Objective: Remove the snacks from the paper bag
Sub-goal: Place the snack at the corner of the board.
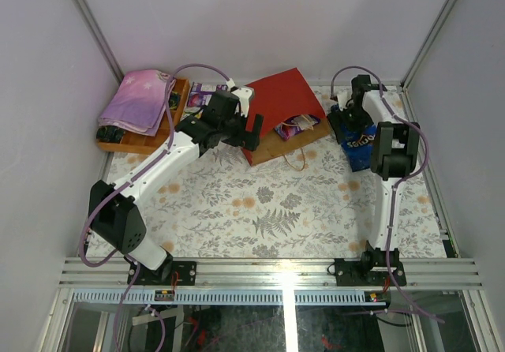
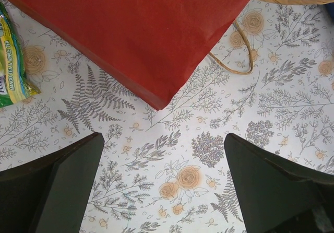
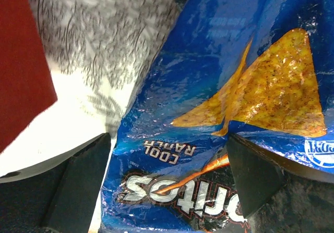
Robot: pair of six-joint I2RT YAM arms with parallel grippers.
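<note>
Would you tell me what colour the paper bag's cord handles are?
Yellowish tan cord handles, clearest in the left wrist view.

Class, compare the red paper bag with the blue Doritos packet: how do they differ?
The paper bag is matte red, the Doritos packet glossy blue. The paper bag is far bigger than the Doritos packet. The paper bag gapes open, packets inside; the Doritos packet lies outside it. Both rest on the floral tablecloth.

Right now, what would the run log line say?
left jaws open, empty | right jaws open over Doritos bag | paper bag: packets inside
</note>
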